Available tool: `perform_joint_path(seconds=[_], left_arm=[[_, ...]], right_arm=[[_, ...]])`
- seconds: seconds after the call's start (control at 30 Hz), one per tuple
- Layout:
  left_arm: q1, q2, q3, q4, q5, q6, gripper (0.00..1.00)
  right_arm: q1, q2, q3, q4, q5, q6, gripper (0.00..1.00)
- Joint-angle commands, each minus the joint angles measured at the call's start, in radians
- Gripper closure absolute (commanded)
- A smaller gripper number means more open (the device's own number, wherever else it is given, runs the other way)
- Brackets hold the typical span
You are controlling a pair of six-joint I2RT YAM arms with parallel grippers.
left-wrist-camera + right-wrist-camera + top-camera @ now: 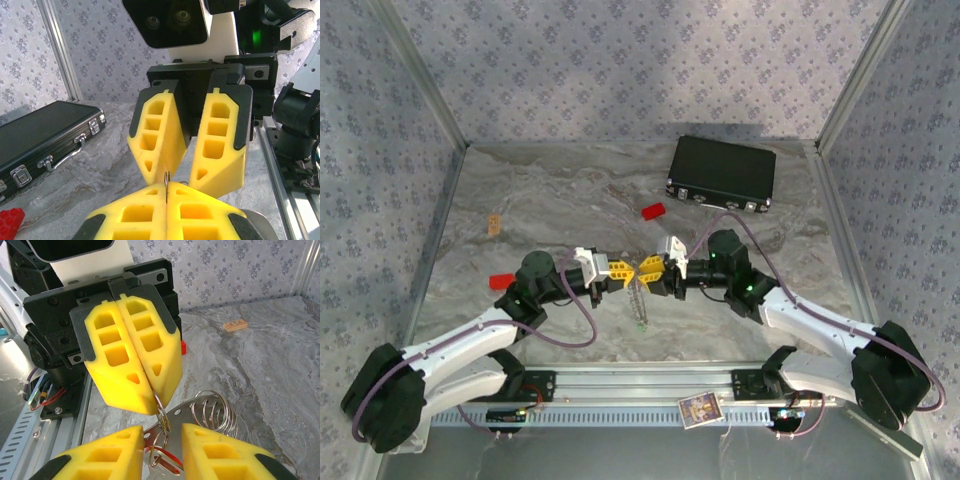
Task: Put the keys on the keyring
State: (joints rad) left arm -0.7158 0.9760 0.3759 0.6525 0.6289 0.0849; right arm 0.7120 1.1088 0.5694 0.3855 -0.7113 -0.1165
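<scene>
1. The two arms meet nose to nose over the middle of the grey marbled worktop [520, 190], the left gripper [623, 270] and the right gripper [647, 268] nearly touching.
2. The left gripper's yellow foam fingers [120, 355] are pressed together, pinching the thin silvery metal keyring [159, 405] at their tips.
3. The right gripper's yellow fingers [220, 452] stand spread, one on either side of the keyring. Whether they touch it I cannot tell.
4. In the right wrist view, further silvery wire loops [215, 412] sit just beyond the right fingers, bunched against the keyring.
5. From above, a thin line of metal runs from between the grippers toward the near edge and ends in a small green piece [640, 324], too small to make out further.
6. A black rectangular case with metal latches [722, 172] lies at the far right of the worktop.
7. A red rectangular block [653, 211] lies just in front of the case. Another red block [501, 281] lies by the left arm, and a small tan block [494, 224] lies beyond it.
</scene>
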Motion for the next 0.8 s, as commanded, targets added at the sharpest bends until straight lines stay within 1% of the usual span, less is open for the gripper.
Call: perform_joint_path(seconds=[0.0, 0.17, 0.3, 0.43, 0.47, 0.53, 0.6, 0.7, 0.77], left_arm=[[-0.007, 0.0, 0.001, 0.075, 0.038, -0.006, 1.0], [-0.01, 0.004, 0.004, 0.078, 0.044, -0.005, 1.0], [-0.01, 0.007, 0.004, 0.085, 0.042, -0.004, 1.0], [-0.01, 0.006, 0.011, 0.067, 0.013, 0.0, 1.0], [-0.01, 0.005, 0.017, 0.045, -0.002, 0.002, 0.96], [-0.011, -0.002, 0.043, -0.049, -0.022, 0.024, 0.78], [-0.013, -0.009, 0.07, -0.152, -0.039, 0.054, 0.69], [-0.018, -0.016, 0.094, -0.265, -0.059, 0.097, 0.66], [-0.022, -0.018, 0.103, -0.304, -0.067, 0.11, 0.65]], right_arm=[[0.008, 0.0, 0.041, 0.031, -0.01, 0.014, 0.79], [0.012, 0.009, 0.045, 0.046, -0.024, 0.02, 0.88], [0.013, 0.018, 0.055, 0.027, -0.04, 0.01, 1.0], [0.012, 0.014, 0.079, -0.036, -0.053, -0.023, 1.0], [0.014, 0.009, 0.088, -0.067, -0.053, -0.038, 1.0], [0.015, -0.008, 0.11, -0.139, -0.035, -0.082, 1.0], [0.017, -0.026, 0.13, -0.219, -0.002, -0.137, 1.0], [0.023, -0.04, 0.173, -0.35, 0.052, -0.221, 1.0], [0.025, -0.041, 0.201, -0.419, 0.068, -0.261, 1.0]])
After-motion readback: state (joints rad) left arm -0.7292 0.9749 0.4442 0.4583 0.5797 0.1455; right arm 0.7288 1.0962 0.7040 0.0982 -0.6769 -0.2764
